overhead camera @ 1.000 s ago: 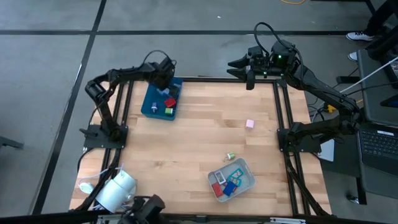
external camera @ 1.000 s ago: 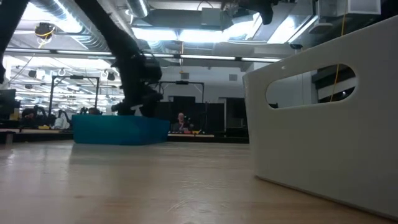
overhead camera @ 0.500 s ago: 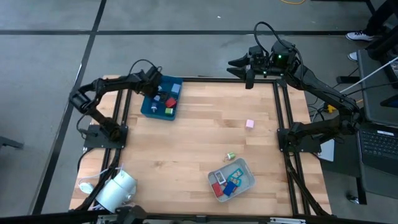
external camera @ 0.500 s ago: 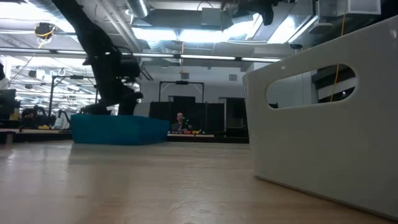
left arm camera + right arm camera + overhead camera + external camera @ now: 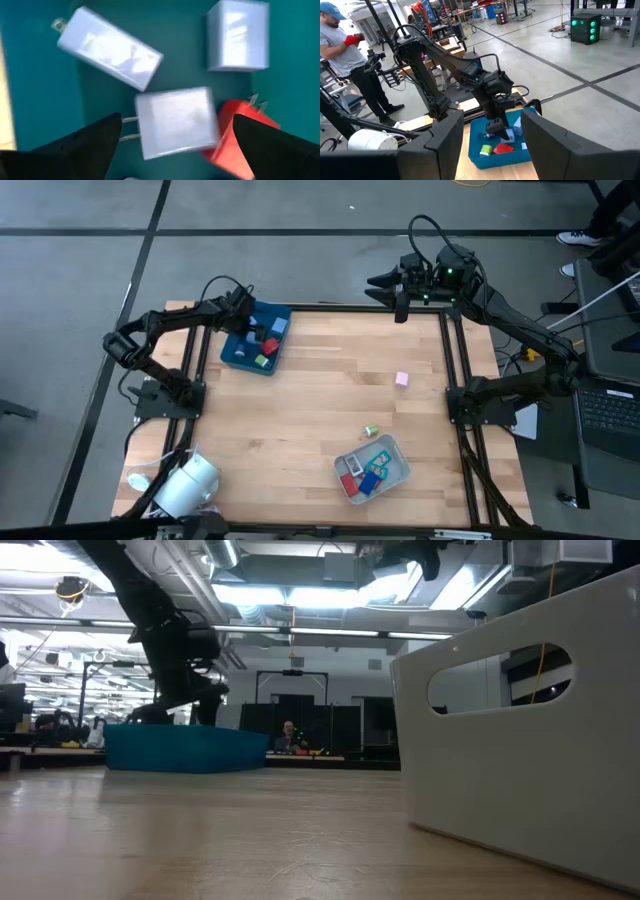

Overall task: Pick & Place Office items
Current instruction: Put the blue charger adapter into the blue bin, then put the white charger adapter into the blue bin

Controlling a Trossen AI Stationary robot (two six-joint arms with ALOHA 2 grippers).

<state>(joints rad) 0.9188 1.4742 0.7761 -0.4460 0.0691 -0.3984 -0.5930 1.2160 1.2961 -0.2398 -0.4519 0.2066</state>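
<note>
items sorted: several in teal tray (image 5: 232, 354), several in grey tray (image 5: 398, 477). left on table: pink block (image 5: 402, 379), green piece (image 5: 371, 430). my left claw (image 5: 175, 145) hung open, empty, over teal tray; right claw (image 5: 385, 289) parked off table, part open, empty.

No text or label seems readable anywhere.

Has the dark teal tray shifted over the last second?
Yes. In the high view the teal tray has slid toward the table's left edge and turned slightly, with the left gripper over it.
</note>
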